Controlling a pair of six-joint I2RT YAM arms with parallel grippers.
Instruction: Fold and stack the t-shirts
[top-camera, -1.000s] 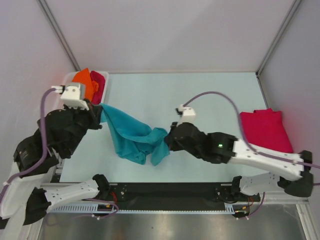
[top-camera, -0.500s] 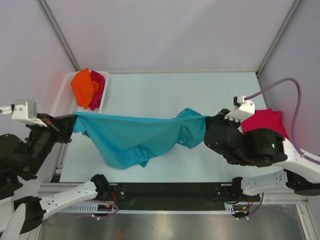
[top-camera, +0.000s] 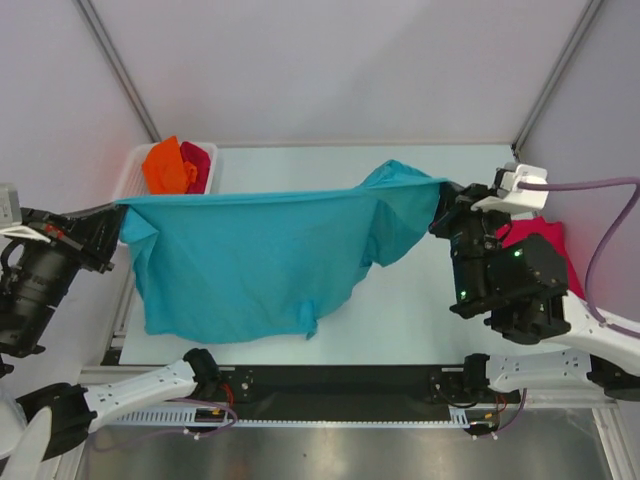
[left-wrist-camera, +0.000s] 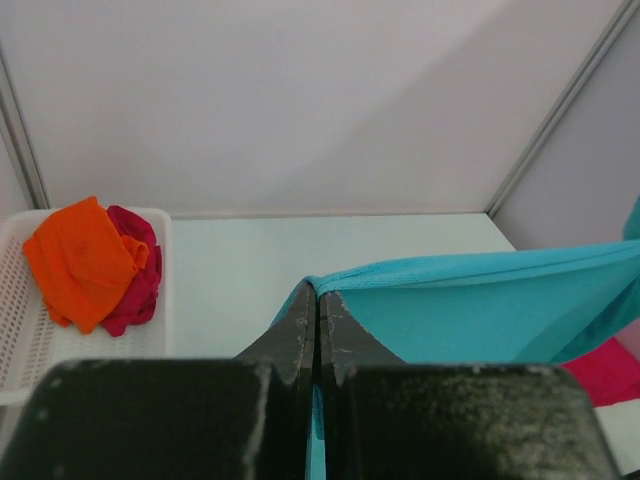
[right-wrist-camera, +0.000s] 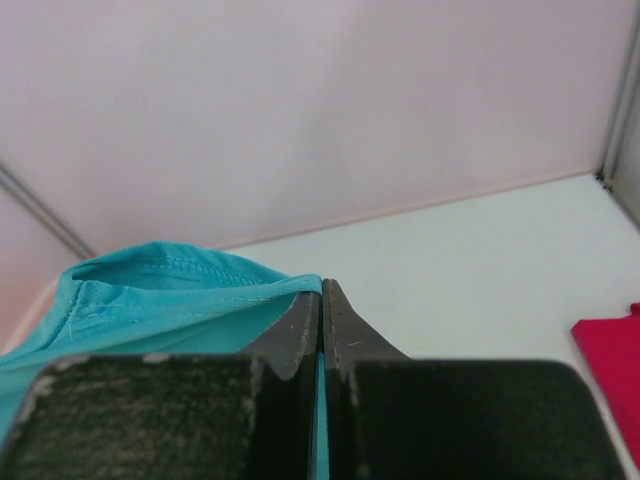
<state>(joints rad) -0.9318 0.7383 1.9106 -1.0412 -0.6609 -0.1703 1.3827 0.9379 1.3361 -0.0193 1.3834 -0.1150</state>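
Hanging spread over the table (top-camera: 420, 300), teal t-shirt (top-camera: 240, 260), pinched by left gripper (top-camera: 118, 216) at nine o'clock, right gripper (top-camera: 443, 187) at two.

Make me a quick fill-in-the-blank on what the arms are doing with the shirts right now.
The left gripper and right gripper hold the ____ t-shirt stretched between them.
The orange t-shirt sits in the white ____.
The folded crimson-pink t-shirt lies on the table, at its ____ side.
Missing words: teal, basket, right.

Far apart — left hand (top-camera: 118, 211), right hand (top-camera: 446, 187) clamped.
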